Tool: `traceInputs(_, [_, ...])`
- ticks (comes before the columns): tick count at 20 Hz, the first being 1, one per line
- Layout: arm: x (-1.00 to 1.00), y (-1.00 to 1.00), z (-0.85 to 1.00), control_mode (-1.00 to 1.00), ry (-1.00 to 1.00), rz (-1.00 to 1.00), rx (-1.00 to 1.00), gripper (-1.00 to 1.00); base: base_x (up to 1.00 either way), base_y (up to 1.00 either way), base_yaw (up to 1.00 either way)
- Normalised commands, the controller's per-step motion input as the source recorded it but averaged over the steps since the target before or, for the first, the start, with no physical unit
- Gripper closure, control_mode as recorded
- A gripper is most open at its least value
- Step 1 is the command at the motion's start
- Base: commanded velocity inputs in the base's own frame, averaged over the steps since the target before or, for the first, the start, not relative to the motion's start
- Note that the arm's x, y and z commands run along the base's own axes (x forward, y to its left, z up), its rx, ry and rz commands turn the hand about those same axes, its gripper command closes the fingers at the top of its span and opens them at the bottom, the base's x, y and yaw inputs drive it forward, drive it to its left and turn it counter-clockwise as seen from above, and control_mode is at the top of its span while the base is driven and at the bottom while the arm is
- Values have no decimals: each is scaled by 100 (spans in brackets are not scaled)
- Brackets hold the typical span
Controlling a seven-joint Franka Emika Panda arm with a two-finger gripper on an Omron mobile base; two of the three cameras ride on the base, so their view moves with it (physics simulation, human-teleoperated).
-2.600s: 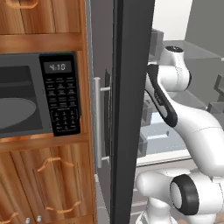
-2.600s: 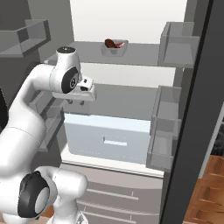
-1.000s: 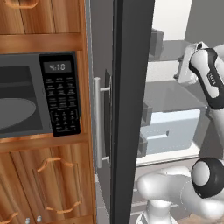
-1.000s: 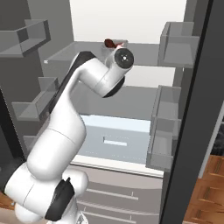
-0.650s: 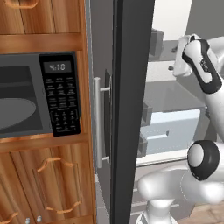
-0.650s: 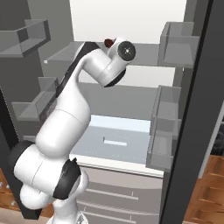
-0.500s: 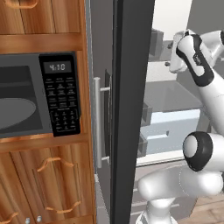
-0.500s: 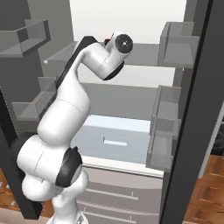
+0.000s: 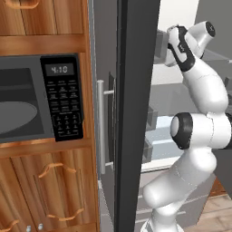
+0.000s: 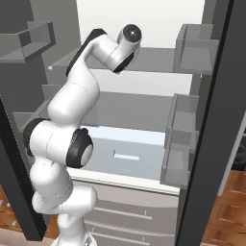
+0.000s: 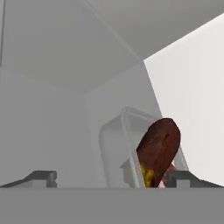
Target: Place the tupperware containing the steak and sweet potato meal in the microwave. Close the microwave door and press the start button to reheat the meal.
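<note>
Tupperware (image 11: 127,151) sits straight ahead of the gripper (image 11: 111,177) in the hand view, a pale tub on an upper fridge shelf (image 10: 153,60), close to the white back wall. The steak and sweet potato meal (image 11: 158,151) shows as a dark red-brown lump toward the tub's right side, with a bit of yellow beneath.

Gripper: two dark fingertips (image 11: 37,178) spread wide, one at each lower corner of the hand view, nothing between them. The tub lies between their lines but just beyond; no contact yet.

Step in hand, as I judge it: the reach for the tub, the first part of the task. Next move calls for easing forward until the fingers straddle a tub wall, then closing, lifting clear of the shelf, and backing out past the open fridge door (image 9: 136,113).

Room: arm stretched high into the open fridge. Below the shelf, a pale blue drawer (image 10: 127,156); grey door bins (image 10: 180,144) on the right. Far left, beyond the dark fridge door, the microwave (image 9: 41,104) sits in wooden cabinets (image 9: 45,190), microwave door (image 9: 20,106) open, clock lit.
</note>
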Motion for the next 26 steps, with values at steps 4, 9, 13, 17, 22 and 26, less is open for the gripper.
traceInputs(4, [80,0,0,-100,9,0,-2,-100,0,0,0])
traceInputs(9, [67,-2,0,-100,8,0,-3,-100,0,0,0])
traceInputs(13, [54,0,-13,-100,2,0,-8,-100,0,0,0])
traceInputs(17, [39,0,-29,-100,0,0,-11,-100,0,0,0])
traceInputs(22, [38,0,-35,-100,13,0,-10,-100,0,0,0])
traceInputs(26, [41,0,-41,-100,19,0,-8,100,0,0,0])
